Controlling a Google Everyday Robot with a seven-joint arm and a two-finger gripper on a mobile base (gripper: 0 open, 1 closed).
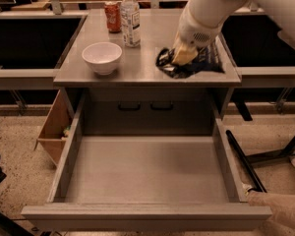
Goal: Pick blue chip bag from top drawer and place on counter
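White and bulky, the arm comes in from the upper right and slopes down over the right side of the counter, its wrist bent toward the front right corner. The gripper sits at its end, low over the counter near the front edge, its tan fingers closed on the crumpled left end of the blue chip bag. The bag spreads toward the right edge, close to the front right corner. Whether it rests on the surface or hangs just above it cannot be told. Open room lies along the front edge between the bag and the white bowl, which sits near the front left corner. A clear bottle and a red can stand side by side toward the back left, well apart from the gripper. Below the front edge the top drawer stands pulled out. A cardboard box leans beside its left wall.
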